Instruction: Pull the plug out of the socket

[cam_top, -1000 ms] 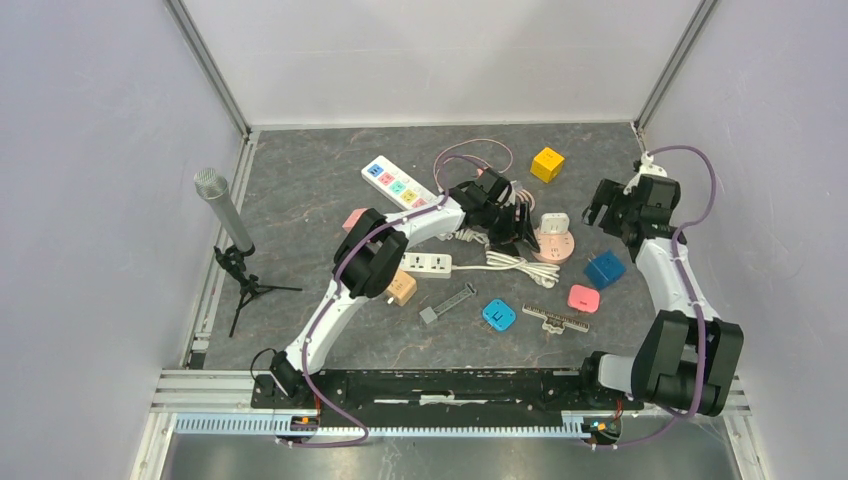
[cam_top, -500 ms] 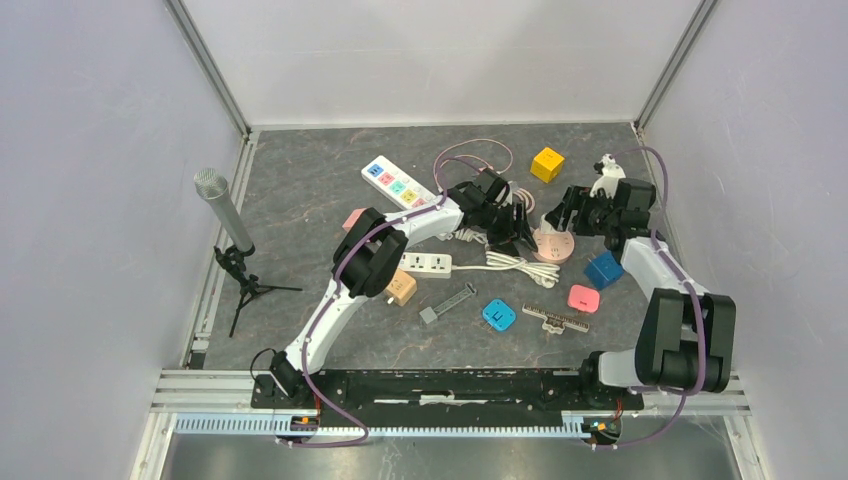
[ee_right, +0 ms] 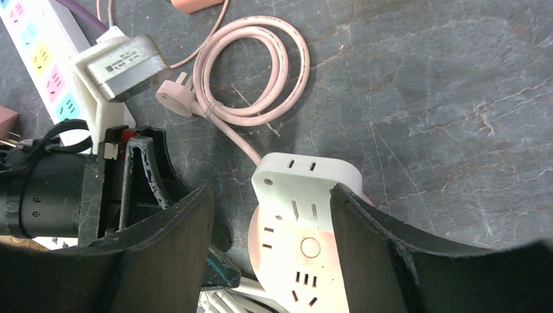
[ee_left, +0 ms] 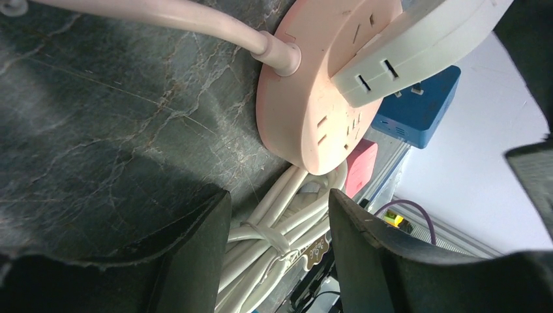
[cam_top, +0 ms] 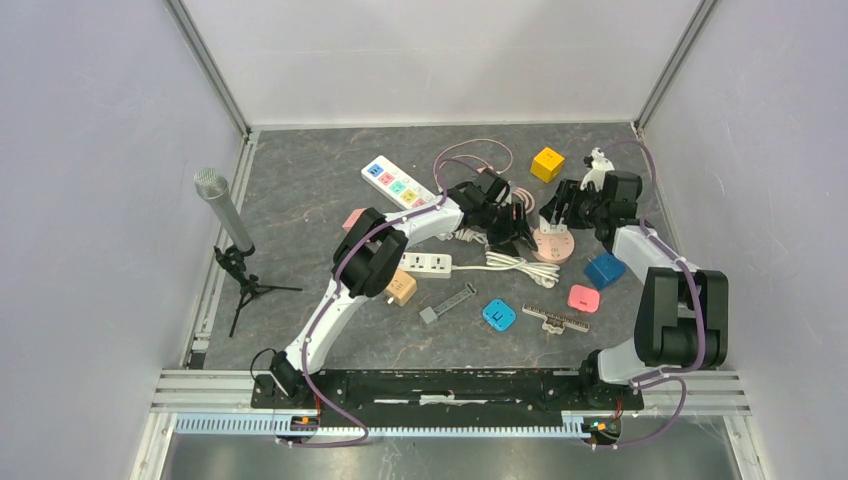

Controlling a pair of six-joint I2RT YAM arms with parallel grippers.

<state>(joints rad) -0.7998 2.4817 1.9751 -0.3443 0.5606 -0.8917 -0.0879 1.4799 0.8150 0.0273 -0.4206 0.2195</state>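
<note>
There were one round pink socket [cam_top: 553, 246], two straight power strips [cam_top: 398, 184], four cube adapters [cam_top: 547, 163] and one microphone [cam_top: 222, 205]

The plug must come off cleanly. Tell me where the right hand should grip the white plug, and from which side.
Grip the white plug on its two flat side walls, coming from above: the block stands proud of the round pink socket, and the right hand lines up over it.

Soft, even light from overhead fills the top view: the pale walls are bright, and the dark marbled surface [cam_top: 300, 210] carries only faint, short shadows under the arms, all of it sharp. At the left pincer [ee_left: 277, 208] the near fingers blur, heavy shadow lies beneath them, and the background at right blows out white. The right pincer [ee_right: 270, 195] looms soft-edged over crisp, evenly lit stone.
</note>
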